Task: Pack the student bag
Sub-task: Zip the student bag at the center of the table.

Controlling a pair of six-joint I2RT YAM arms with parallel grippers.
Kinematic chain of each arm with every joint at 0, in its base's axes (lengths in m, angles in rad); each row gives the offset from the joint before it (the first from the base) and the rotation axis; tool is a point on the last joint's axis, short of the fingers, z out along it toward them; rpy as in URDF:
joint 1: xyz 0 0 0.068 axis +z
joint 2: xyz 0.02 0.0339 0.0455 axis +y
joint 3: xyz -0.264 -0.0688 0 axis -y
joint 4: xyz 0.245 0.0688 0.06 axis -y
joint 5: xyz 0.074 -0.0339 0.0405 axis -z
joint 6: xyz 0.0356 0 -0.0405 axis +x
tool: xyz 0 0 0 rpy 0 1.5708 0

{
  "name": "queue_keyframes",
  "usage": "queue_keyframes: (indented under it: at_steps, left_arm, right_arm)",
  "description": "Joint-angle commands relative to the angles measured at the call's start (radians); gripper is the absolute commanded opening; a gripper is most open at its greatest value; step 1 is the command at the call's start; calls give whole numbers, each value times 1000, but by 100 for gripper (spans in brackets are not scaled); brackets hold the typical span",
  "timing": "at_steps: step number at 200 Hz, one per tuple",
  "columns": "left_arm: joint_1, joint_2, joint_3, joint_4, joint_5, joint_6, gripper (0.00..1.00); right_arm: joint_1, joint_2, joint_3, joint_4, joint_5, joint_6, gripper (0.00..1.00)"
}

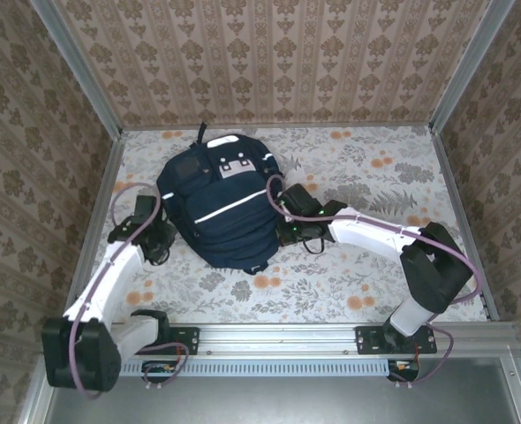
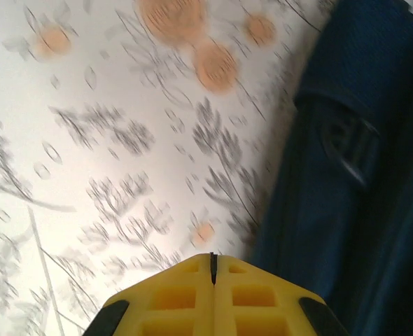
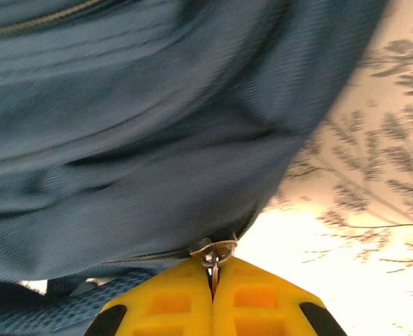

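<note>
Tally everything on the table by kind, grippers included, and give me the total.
student bag: 1
zipper pull, pinched in the right gripper: 1
grippers, both shut, counting the left gripper: 2
Total: 4

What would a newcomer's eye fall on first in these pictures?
The navy student bag lies on the left half of the floral table, an arm on each side. At its edge the right gripper is shut on a small metal zipper pull. The left gripper, shut and empty, hangs over the table beside the bag.
</note>
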Motion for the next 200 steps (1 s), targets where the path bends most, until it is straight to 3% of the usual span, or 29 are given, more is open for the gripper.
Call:
queue_keyframes:
  at_steps: [1,44,53,71,89,113,152,200]
  left_arm:
    - [75,89,84,14,14,198,0]
    - [138,186,195,-20,55,281,0]
    - [134,164,192,-26,84,273,10]
    - [111,100,165,-39,154,236,18]
    - [28,19,133,-63,185,175,26]
    - [-153,-75,71,-81,181,14,31]
    - [-425,-146,-66,59,164,-295,39]
    - [-576,-72,-75,192,25,-407,68]
  right_arm:
    - [119,35,68,-12,-38,27,0]
    - [246,133,163,41,-66,108,0]
    - [253,145,174,50,-74,113,0]
    - [261,164,197,47,-79,107,0]
    - [260,168,210,32,-56,99,0]
    - [251,170,209,38,-47,103,0]
    - [237,160,194,52,-45,104,0]
    - [234,148,181,63,-75,98,0]
